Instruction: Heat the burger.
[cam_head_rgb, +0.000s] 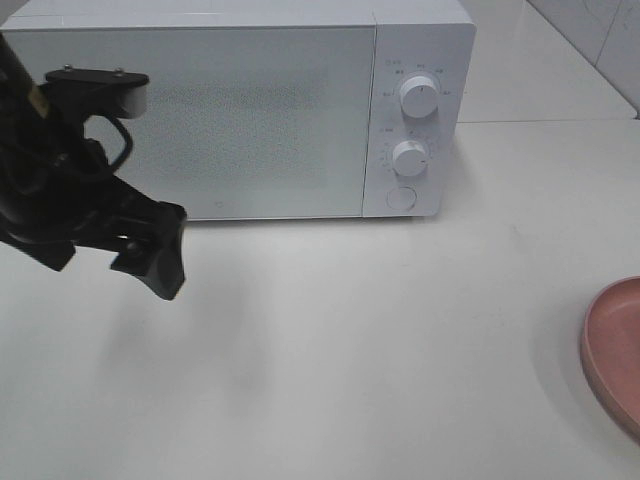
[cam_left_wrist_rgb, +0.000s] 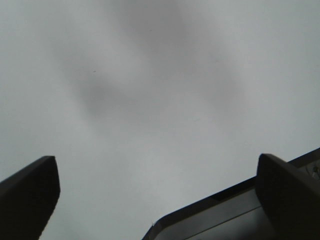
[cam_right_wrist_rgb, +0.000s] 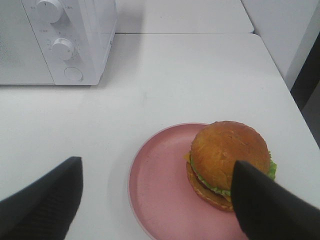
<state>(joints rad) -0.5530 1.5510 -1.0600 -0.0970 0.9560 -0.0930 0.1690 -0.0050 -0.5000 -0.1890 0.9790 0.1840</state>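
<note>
Burger (cam_right_wrist_rgb: 227, 162) is sitting toward the pink plate's (cam_right_wrist_rgb: 160, 192) 3 o'clock edge; right pincer (cam_right_wrist_rgb: 155, 200), jaws apart, is hovering clear of it, while left pincer (cam_left_wrist_rgb: 155, 195) is gaping empty.

A white microwave (cam_head_rgb: 240, 110) with two round knobs (cam_head_rgb: 418, 97) stands shut on the white table (cam_head_rgb: 380, 340), well apart from a pink plate (cam_head_rgb: 618, 350)

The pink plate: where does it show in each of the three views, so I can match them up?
Exterior high: only part of the pink plate shows, cut off at the right edge, lower half.
Left wrist: not in it.
Right wrist: low, right of centre, with the burger on it.
Shared landmark: the white microwave, seen in the exterior and right wrist views.
</note>
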